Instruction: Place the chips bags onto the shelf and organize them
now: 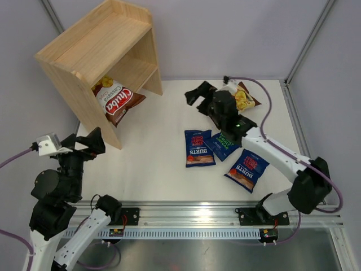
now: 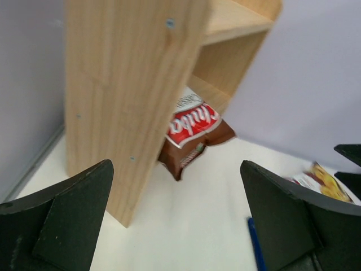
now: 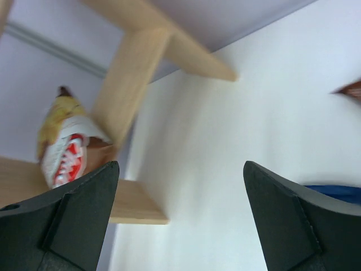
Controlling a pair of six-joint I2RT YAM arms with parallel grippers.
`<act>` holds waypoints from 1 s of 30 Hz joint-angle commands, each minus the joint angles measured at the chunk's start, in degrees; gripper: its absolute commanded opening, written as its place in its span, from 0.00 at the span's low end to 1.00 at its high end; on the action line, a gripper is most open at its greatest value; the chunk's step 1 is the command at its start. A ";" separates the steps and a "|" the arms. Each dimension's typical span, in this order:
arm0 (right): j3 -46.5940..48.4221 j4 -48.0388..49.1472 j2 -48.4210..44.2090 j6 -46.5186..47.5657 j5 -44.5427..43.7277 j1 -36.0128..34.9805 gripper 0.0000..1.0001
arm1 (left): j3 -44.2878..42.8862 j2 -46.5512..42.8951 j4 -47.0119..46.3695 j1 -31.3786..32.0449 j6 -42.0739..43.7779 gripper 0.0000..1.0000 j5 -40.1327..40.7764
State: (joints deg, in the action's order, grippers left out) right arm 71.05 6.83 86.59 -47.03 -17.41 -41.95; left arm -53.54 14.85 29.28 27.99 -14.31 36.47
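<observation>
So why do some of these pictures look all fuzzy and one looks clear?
Top external view: sharp and evenly lit, letters on the small blue red-labelled Burts bag readable. Left wrist view: slightly blurred, the near panel of the light wooden two-tier shelf and the brown-and-white Chuba bag look soft. Right wrist view: tilted and smeared, shelf and bag edges fuzzy.

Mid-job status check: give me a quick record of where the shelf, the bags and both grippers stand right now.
shelf: back left of the table
shelved Chuba bag: in the lower opening, sticking out the front
second Chuba bag: on the table, back right, partly hidden by the right arm
Burts bags: red-label, green-label, second red-label, all loose on the table
left gripper: open, empty, near the shelf's side
right gripper: open, empty
</observation>
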 commanded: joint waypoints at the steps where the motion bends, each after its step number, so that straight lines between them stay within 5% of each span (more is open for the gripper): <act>1: -6.67 -20.36 -10.43 5.51 -0.43 5.55 0.99 | -4.29 5.09 -1.16 -0.30 0.51 0.99 -14.30; 11: -14.88 -40.48 -40.16 16.00 -4.30 6.89 1.00 | -12.54 29.33 -4.84 2.94 -6.96 0.99 -36.02; 16: -14.63 -46.11 -51.42 18.99 -3.33 6.80 0.99 | -20.01 47.14 -6.16 11.90 -2.58 0.99 -36.11; 30: -14.53 -52.88 -64.26 19.60 -1.22 6.80 1.00 | -55.69 89.69 -7.92 12.18 3.14 0.99 -42.18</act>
State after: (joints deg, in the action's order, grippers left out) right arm 55.86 -44.01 22.68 -28.95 -19.77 -34.87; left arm -101.91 99.02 24.25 40.25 -13.87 -2.66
